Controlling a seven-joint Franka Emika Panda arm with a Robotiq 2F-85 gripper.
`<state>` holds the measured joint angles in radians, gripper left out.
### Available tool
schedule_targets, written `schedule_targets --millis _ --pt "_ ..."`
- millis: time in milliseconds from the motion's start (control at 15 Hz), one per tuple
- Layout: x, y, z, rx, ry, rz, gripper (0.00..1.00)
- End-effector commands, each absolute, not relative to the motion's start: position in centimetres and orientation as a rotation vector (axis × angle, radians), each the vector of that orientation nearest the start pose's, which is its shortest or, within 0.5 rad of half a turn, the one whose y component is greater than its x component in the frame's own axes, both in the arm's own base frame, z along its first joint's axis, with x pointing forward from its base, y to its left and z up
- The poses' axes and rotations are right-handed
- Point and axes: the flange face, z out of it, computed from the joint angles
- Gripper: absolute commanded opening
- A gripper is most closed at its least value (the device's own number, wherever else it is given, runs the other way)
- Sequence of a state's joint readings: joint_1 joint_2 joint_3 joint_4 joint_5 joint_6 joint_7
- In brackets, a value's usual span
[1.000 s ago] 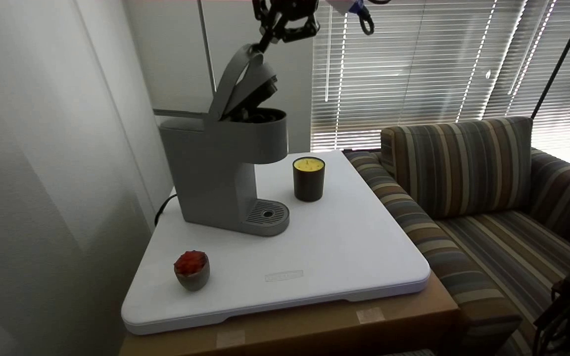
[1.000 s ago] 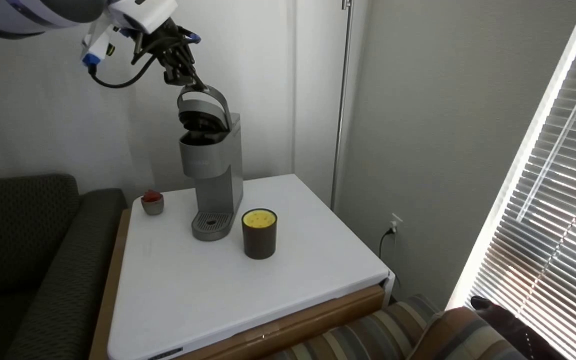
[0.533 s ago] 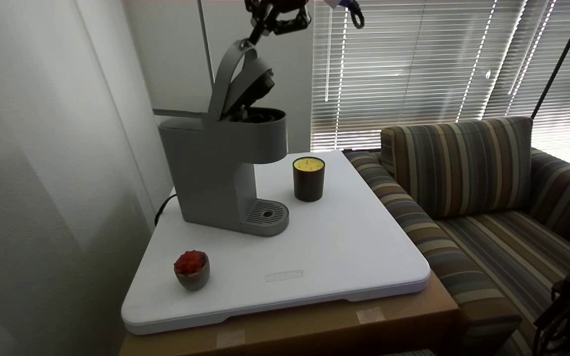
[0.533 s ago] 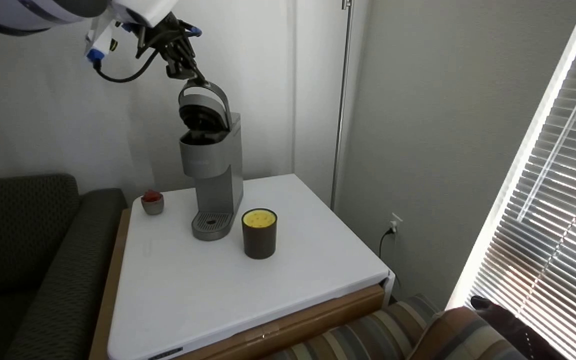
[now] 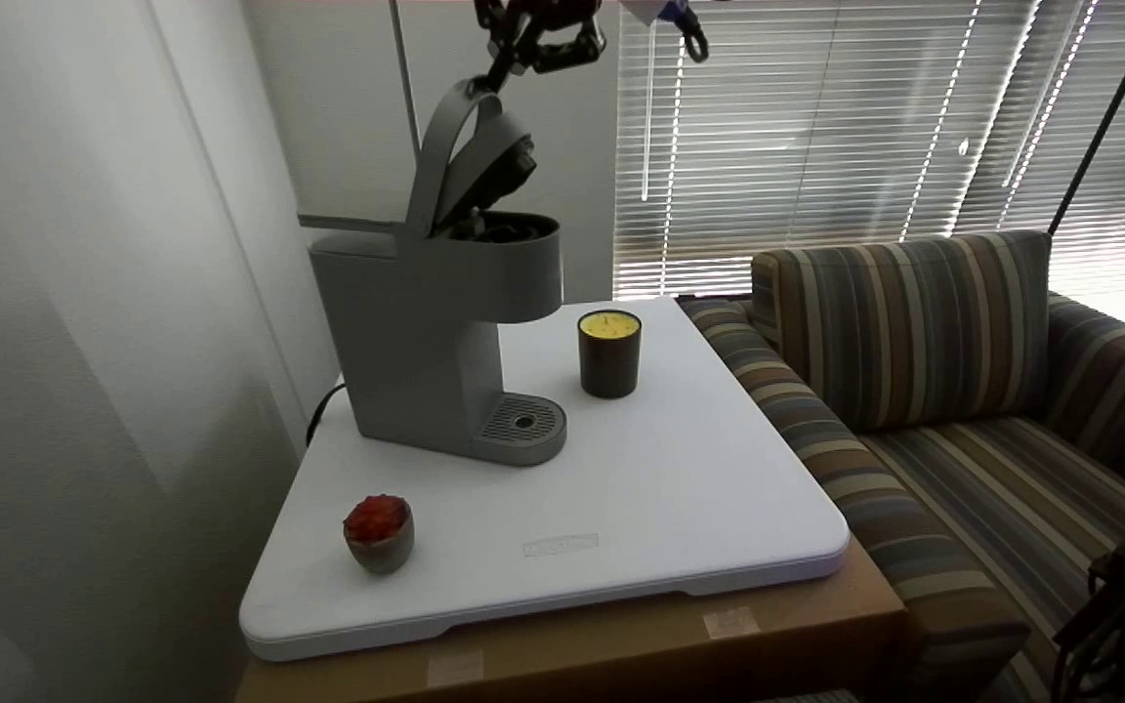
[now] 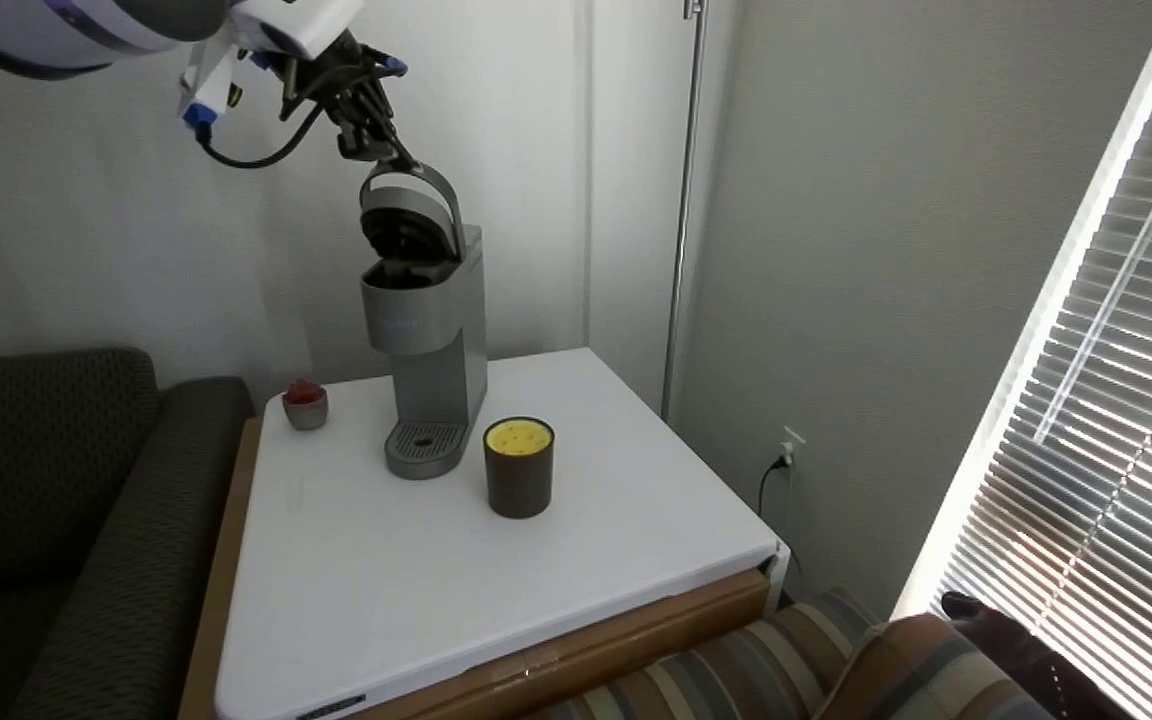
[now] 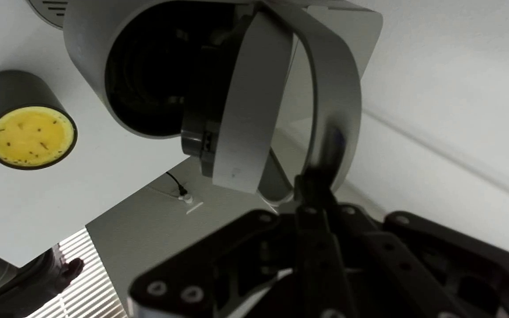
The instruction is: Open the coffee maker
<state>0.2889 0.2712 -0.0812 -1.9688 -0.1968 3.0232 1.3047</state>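
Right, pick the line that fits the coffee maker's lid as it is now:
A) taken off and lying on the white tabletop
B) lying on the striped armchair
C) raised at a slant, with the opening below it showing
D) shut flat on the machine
C: in both exterior views the lid slants up from the coffee maker, leaving the dark opening below it in sight.

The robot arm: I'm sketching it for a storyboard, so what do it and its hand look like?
In an exterior view, the arm is thick and rounded, white and grey with dark bands. A black cable loops from a white housing with a blue end. In the wrist view, the hand is black, with angular jointed links and paler round bolt heads.
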Motion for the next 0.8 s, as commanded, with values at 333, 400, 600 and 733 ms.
schedule_targets --millis 333,400,600,733 --pt "65.6 16.2 42.3 -2.307 1.099 -0.926 0.0" --pt "65.7 16.3 42.4 -2.306 1.099 -0.929 0.0" --pt "66.1 16.5 42.6 -2.298 1.099 -0.942 0.0" --pt "66.4 16.6 42.9 -2.294 1.097 -0.951 0.0"
